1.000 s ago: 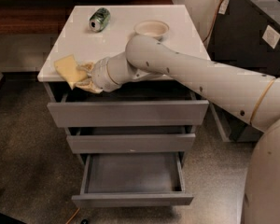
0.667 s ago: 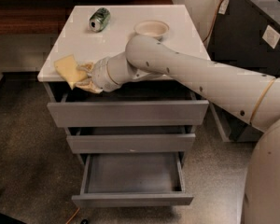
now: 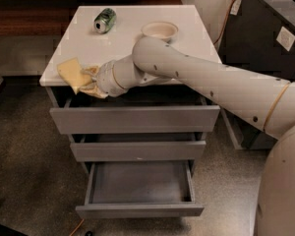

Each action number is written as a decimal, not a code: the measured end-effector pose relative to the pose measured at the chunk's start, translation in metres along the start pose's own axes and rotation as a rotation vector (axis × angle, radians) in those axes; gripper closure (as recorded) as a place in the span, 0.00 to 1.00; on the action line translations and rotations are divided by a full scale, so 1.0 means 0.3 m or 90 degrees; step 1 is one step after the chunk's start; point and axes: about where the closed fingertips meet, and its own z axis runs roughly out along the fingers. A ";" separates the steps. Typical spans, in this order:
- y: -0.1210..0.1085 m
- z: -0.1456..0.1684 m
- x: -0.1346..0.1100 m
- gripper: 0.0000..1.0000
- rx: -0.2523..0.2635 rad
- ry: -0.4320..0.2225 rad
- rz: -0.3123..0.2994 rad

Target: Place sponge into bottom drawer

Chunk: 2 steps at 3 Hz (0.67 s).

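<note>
Sponge (image 3: 70, 73): pale yellow soft block, corners slightly crumpled; at the near left corner of the tabletop, overhanging its edge, and not yet in the drawer.
Gripper (image 3: 88, 81): pinching the sponge's right end, fingers pressed onto it; whether the sponge is lifted or resting on the top cannot be told.
Arm (image 3: 196, 77): smooth off-white tube, reaching in from the right across the near edge of the top.
Bottom drawer (image 3: 140, 211): pulled out toward the near side; shallow matte grey box, flat handle-less front, nothing in it.
Progress: grasp made and drawer open; carrying the sponge down and releasing it appear to remain.
Tabletop (image 3: 78, 43): white, smooth, square.
Upper two drawers (image 3: 135, 120): flat grey fronts.
Can (image 3: 104, 20): green metal, lying on its side, far left.
Bowl (image 3: 160, 31): white, round, far centre.
Floor (image 3: 24, 156): speckled grey.
</note>
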 end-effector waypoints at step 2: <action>0.000 -0.001 -0.001 1.00 0.000 0.000 0.000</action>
